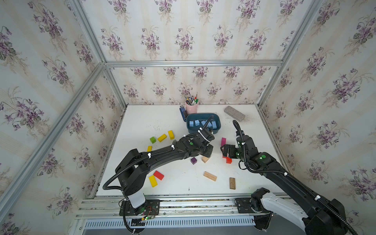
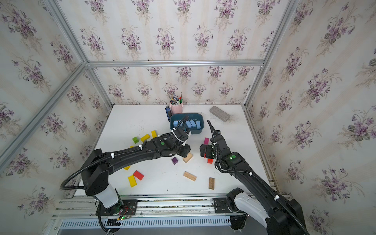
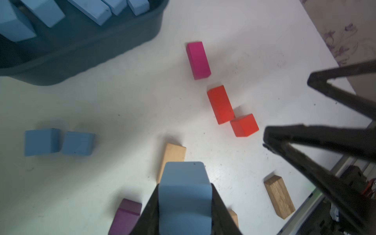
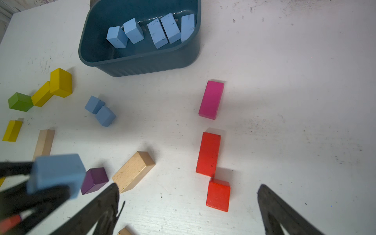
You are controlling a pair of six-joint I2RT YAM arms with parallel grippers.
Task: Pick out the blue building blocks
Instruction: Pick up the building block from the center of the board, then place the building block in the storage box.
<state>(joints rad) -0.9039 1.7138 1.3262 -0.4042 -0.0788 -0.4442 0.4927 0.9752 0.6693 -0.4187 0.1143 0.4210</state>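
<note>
The left tool (image 3: 185, 211) is clamped on a blue block (image 3: 184, 183), held over the purple cube (image 4: 94, 180) and wooden block (image 4: 133, 172). The block juts forward of the fingers, so it may pivot or slip mid-carry. The right tool (image 4: 188, 186), wide open and empty, hangs close beside, a collision risk. Farther on, two blue cubes (image 4: 99, 110) lie touching on the tabletop (image 4: 284, 101). Beyond them the tub (image 4: 142, 65) holds five more, and a low approach could clip its rim.

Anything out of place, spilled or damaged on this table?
One thing: crumbly debris lies scattered beside the grey brick at the back right corner of the table, as if it is shedding. The blue blocks in the tub lie flat on its floor, and none has spilled. The left gripper holds a blue block.
</note>
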